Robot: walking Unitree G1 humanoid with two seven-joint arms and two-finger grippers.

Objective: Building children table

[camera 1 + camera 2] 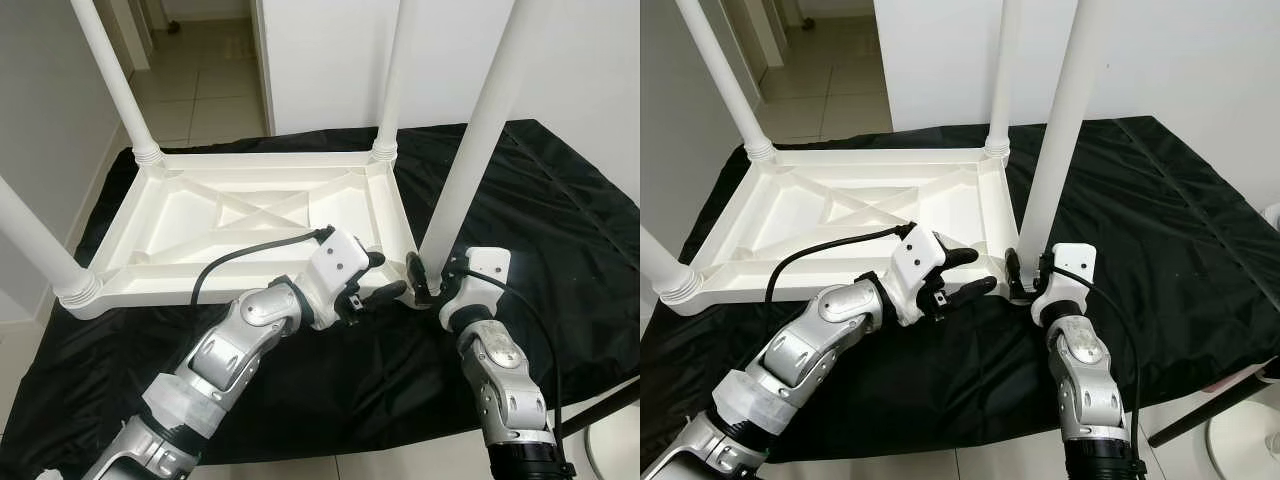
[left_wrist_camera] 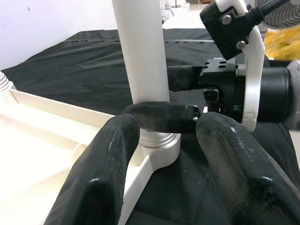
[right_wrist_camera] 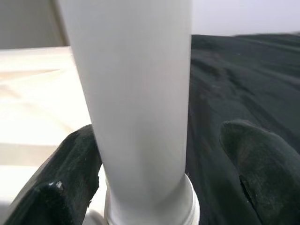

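Both grippers meet at the near leg: right gripper jaws straddle its base, left gripper jaws apart. Light, stiff, slippery plastic; grip low by the table socket.

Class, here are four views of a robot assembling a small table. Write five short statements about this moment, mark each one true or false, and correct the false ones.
1. The white tabletop lies upside down on a black cloth. True.
2. Only two legs stand in the tabletop. False: four do.
3. The right pincer straddles the base of the near right leg. True.
4. The left pincer holds a screwdriver. False: its fingers are open and hold nothing.
5. The cloth lies on grass. False: it lies on a tiled floor.
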